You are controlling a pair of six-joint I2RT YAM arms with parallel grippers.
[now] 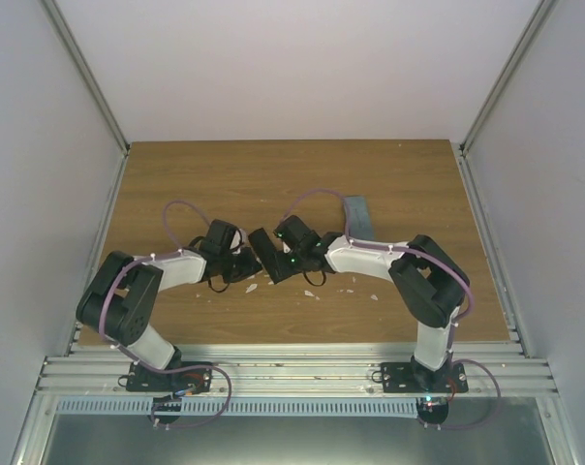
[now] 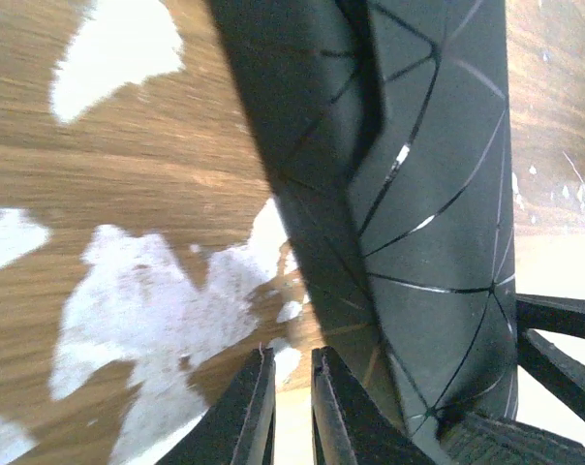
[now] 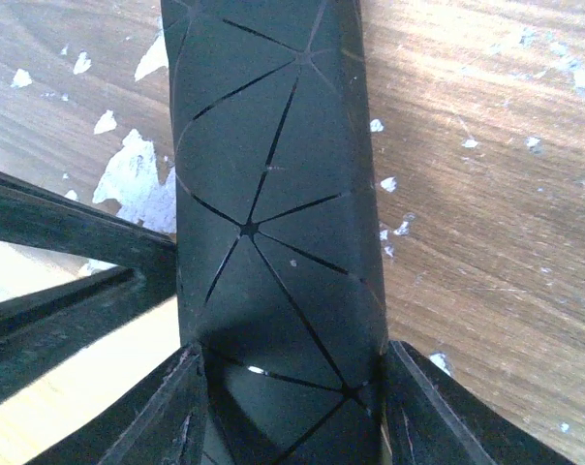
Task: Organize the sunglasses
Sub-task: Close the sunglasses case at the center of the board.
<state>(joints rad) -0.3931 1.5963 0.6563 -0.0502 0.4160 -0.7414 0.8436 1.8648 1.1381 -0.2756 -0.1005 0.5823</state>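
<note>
Right gripper (image 3: pixel 294 349) clamps case (image 3: pixel 273 174); left gripper (image 2: pixel 292 356) nearly closed, apparently empty. Sunglasses unseen: probably light, fragile; grasp at bridge.

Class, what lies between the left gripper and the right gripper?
A black patterned case lies between the left gripper and right gripper, clearest in the top view.

Both arms are elbow-bent, wrists angled in toward the black case (image 3: pixel 273 194). The right gripper (image 3: pixel 292 354) has a finger snug on each side of it. The left gripper (image 2: pixel 291 358) sits just beside it, fingers almost touching.
</note>
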